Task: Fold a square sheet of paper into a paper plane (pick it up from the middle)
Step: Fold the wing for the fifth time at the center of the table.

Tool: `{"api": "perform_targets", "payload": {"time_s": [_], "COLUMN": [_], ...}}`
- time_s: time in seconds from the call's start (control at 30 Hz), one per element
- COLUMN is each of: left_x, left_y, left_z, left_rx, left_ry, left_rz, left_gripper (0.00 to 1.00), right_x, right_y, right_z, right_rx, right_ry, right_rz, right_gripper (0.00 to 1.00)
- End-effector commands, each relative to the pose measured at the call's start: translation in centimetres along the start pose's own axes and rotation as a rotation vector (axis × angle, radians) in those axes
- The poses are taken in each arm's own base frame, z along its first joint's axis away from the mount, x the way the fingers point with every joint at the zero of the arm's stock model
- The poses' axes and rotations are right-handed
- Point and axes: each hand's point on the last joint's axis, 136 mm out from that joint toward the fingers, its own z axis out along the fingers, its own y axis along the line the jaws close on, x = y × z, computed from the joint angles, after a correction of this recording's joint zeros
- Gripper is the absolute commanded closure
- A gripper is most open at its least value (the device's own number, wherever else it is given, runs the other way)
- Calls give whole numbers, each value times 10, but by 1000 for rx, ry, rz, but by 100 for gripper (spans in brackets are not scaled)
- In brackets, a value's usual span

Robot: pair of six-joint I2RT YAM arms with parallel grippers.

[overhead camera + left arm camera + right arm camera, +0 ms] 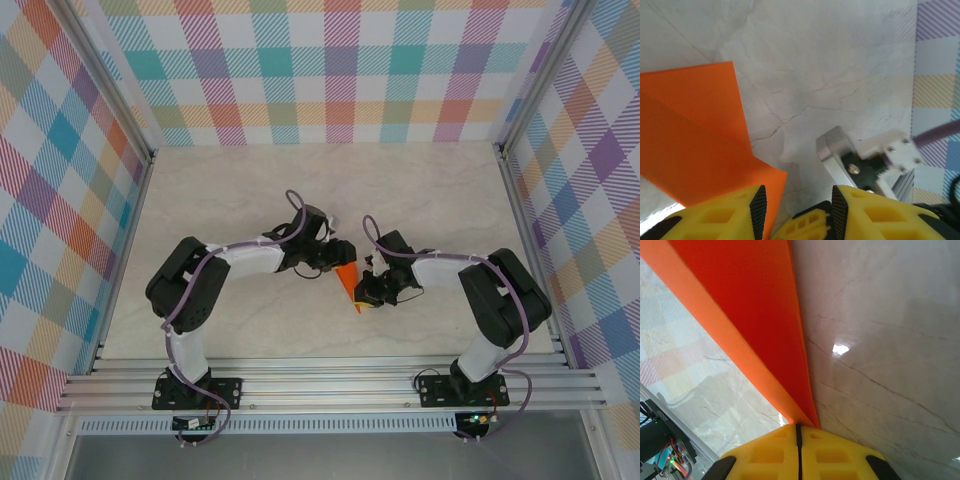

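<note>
The orange sheet of paper (pixel 348 278) is folded into a slim wedge and held at the table between the two arms, its tip pointing toward the near edge. My right gripper (pixel 366 293) is shut on it; in the right wrist view the yellow fingers meet (pixel 798 426) on the narrow end of the fold (pixel 755 305). My left gripper (pixel 338 258) sits just left of the paper. Its jaws (pixel 796 206) stand open with nothing between the pads. Layered flaps of the paper (pixel 690 135) lie beside and behind its left finger (pixel 758 205).
The pale marble tabletop (pixel 300 190) stretches behind the arms to plaid walls (pixel 330 70). The right arm's silver and white wrist parts (pixel 860 160) sit close in front of the left gripper. An aluminium rail (pixel 330 375) runs along the near edge.
</note>
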Motion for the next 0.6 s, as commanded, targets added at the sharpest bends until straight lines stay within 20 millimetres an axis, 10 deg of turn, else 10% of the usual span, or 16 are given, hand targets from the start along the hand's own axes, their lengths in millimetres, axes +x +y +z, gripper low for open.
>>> {"api": "perform_targets", "payload": {"time_s": [0.0, 0.57], "left_x": [-12, 9], "left_y": [1, 51], "left_z": [12, 36], "left_rx": [-7, -122], "left_ry": [-36, 31], "left_rz": [-7, -43], "left_gripper": [60, 63], "right_x": [12, -23], "right_y": [-47, 32], "right_z": [15, -10], "right_rx": [171, -66], "right_ry": [20, -68], "right_rz": [50, -48], "right_gripper": [93, 89]}}
